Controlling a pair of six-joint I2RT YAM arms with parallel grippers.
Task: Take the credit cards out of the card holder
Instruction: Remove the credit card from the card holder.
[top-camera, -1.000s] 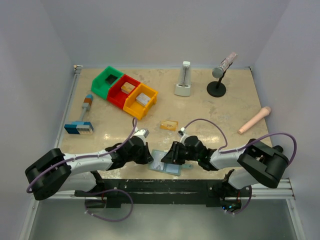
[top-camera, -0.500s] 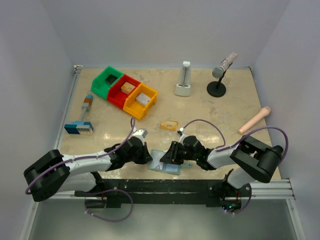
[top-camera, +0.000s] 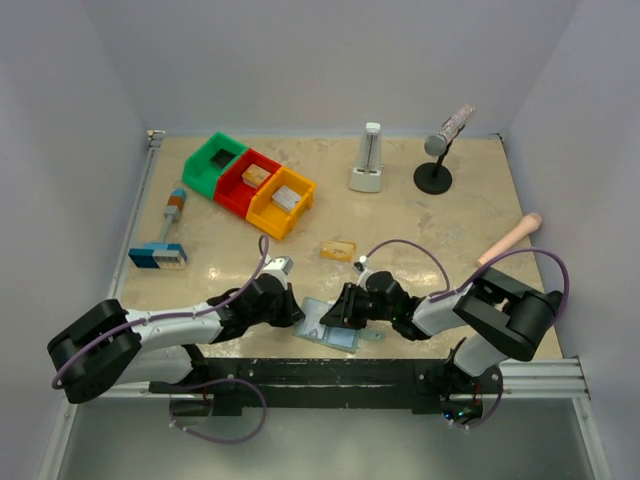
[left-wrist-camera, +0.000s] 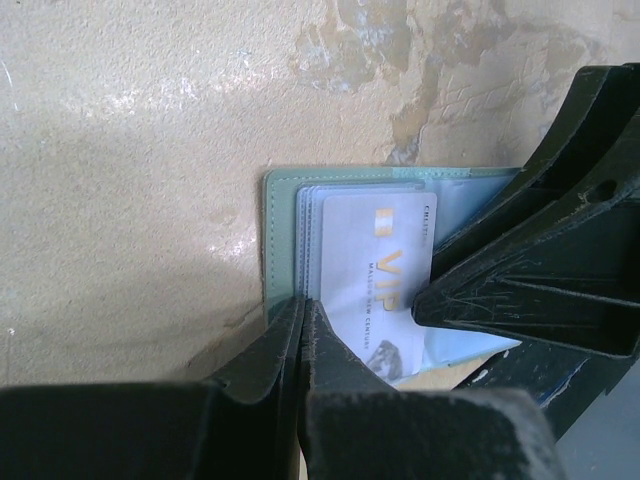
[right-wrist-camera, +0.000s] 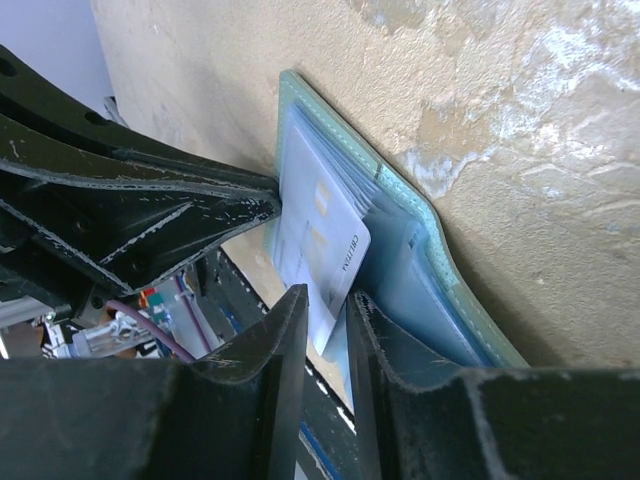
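Down at the near edge of the table (top-camera: 420, 230) the teal card holder (top-camera: 340, 338) lies open and flat, with both arms bent in over it from either side. The orange-gold card (top-camera: 338, 250) is already out, lying on the table a little beyond them.

The left gripper (left-wrist-camera: 303, 310) is clenched, its two fingers pressed together with nothing between them. Their tips bear on the edge of the card holder (left-wrist-camera: 283, 215), apparently pinning it down.

The pale blue-grey card (left-wrist-camera: 385, 285) is what matters now. It sticks partway out of its pocket, and its free corner points back at the right gripper (right-wrist-camera: 328, 305). From the right wrist view, that card (right-wrist-camera: 318, 235) lies with a long edge towards the jaws, which straddle its corner. I can't tell whether they are pinching it yet.

The right arm is plainly the one placed for this. I'd guess a pull across the card's width, away from the pocket, would free it, provided the left holds the wallet down.
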